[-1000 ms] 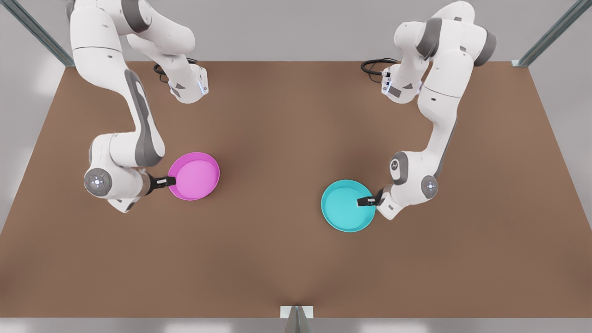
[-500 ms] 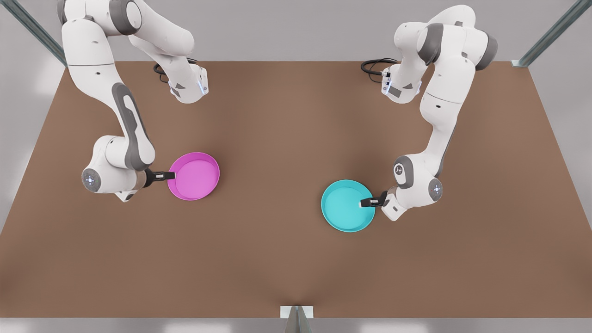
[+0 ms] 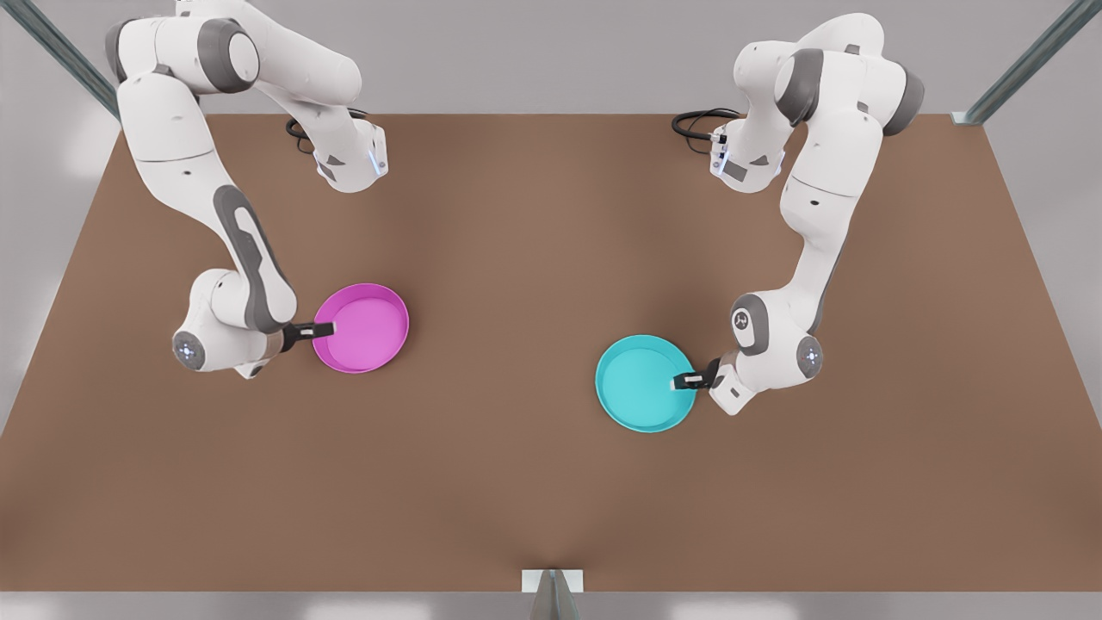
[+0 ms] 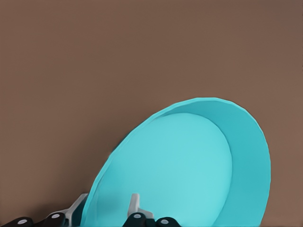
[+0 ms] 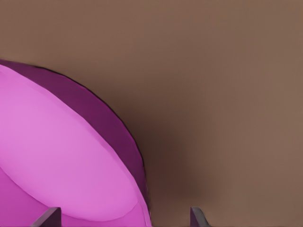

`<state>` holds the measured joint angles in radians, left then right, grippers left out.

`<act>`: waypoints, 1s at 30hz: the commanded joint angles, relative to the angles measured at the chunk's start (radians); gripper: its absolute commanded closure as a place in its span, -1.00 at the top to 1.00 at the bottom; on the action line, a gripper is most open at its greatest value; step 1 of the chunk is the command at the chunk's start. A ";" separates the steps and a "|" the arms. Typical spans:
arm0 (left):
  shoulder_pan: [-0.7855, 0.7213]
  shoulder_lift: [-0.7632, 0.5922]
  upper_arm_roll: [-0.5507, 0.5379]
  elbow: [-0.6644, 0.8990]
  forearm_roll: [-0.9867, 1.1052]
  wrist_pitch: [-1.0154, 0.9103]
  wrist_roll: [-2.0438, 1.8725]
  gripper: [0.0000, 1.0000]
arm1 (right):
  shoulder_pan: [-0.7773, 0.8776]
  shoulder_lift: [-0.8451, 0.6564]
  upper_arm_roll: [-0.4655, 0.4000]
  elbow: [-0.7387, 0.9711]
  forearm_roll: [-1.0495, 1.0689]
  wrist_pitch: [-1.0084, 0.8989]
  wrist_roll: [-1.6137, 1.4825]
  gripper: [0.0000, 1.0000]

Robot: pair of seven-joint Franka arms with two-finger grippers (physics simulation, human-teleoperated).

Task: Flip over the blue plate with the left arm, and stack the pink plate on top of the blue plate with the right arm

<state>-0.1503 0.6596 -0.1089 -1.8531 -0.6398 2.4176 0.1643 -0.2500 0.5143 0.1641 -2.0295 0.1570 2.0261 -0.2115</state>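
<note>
The left claw point(image 3: 680, 380) straddles the right rim of the blue plate point(image 3: 641, 385), right of centre on the counter point(image 3: 534, 482). The right claw point(image 3: 325, 328), fingers spread wide, straddles the left rim of the pink plate point(image 3: 363, 327). Both dishes look stiff, light and slick; the thin upright rim is the only hold.
</note>
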 commanded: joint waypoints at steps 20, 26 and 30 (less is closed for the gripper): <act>0.000 0.008 0.002 0.000 0.006 -0.002 0.009 -0.45 | 0.000 0.023 0.006 0.000 0.001 0.008 -0.014 0.06; 0.000 0.008 0.000 0.000 0.006 -0.002 0.009 -0.51 | -0.002 0.024 0.005 0.000 0.007 0.006 -0.023 0.01; -0.002 0.006 0.002 -0.002 0.006 -0.002 0.009 -0.54 | -0.003 0.026 0.005 0.000 0.009 0.006 -0.028 -0.10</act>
<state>-0.1515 0.6656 -0.1073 -1.8547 -0.5698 2.4175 0.1658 -0.2531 0.5400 0.1688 -2.0292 0.1646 2.0325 -0.2395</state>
